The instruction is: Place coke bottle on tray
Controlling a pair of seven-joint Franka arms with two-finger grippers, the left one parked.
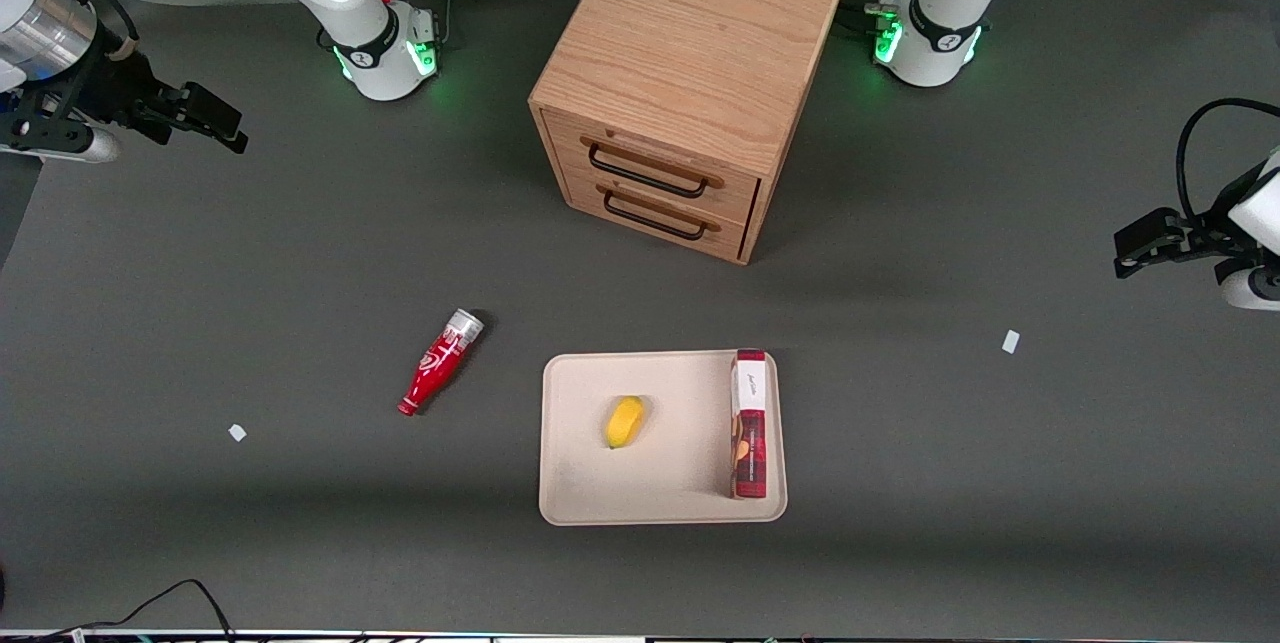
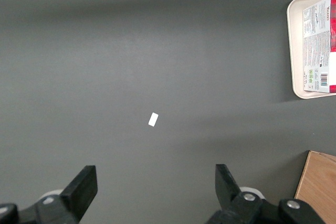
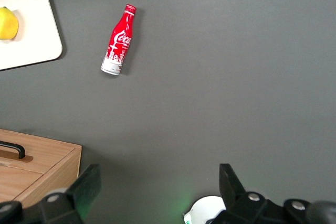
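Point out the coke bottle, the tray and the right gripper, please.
coke bottle (image 1: 441, 364): front view, red body at the logo.
tray (image 1: 585, 483): front view, bare floor near a corner.
gripper (image 3: 157, 184): right wrist view, midway between its open fingertips.

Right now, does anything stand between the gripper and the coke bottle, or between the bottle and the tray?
Nothing visible does. The open gripper hangs farther from the front camera than the coke bottle, with bare table between. The bottle lies beside the tray; a lemon and box already occupy part of it.
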